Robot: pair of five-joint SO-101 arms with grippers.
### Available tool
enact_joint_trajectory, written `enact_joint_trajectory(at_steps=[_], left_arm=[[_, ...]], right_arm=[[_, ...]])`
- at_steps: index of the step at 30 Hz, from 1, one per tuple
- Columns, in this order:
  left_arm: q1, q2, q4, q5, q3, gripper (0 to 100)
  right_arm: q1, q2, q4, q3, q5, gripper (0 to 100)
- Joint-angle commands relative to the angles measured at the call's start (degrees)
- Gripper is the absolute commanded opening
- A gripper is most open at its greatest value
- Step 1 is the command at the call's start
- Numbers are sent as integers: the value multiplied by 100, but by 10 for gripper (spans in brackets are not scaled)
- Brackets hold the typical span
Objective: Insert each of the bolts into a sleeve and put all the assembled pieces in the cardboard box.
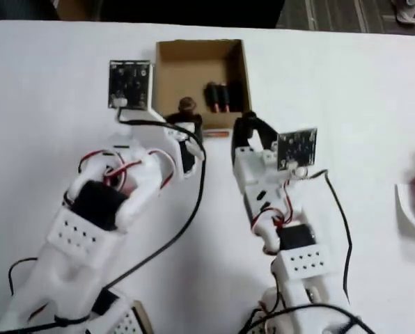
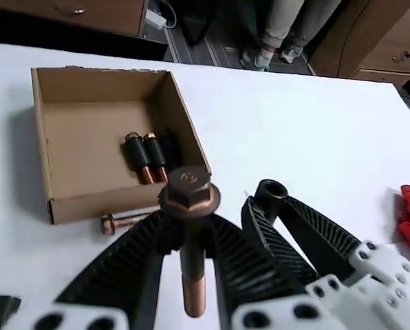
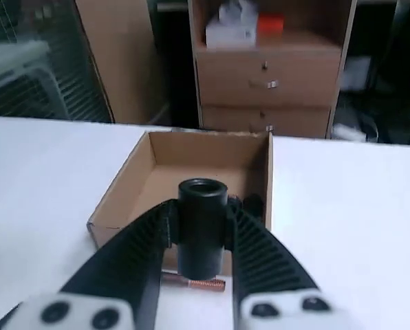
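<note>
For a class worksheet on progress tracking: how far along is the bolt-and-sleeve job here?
Done: two assembled pieces lie in the cardboard box. In hand: the left gripper holds a bolt, the right gripper a sleeve, not yet joined. Remaining: a loose bolt on the table by the box.

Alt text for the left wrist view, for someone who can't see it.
The left gripper holds a copper bolt upright, head up, in front of a cardboard box with two sleeved bolts inside. A loose bolt lies on the table beside the box, and the right gripper holds a black sleeve.
</note>
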Motion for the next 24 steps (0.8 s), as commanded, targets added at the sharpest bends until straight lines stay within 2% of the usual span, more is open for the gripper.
enact_joint_trajectory(at_steps=[1,4,7,13,24], left_arm=[[-264,-211,-1442,-484,514,24],[-264,-325,-2681,-782,1112,24],[26,-545,-3481,-800,1534,24],[290,-431,-3631,-791,1587,24],[571,185,-3578,-791,945,24]], right_arm=[[-75,374,-2193,659,360,21],[-57,725,-3152,1116,466,21],[-57,963,-3363,1116,457,21],[-356,1569,-3785,853,448,21],[-523,3398,-5877,571,492,20]])
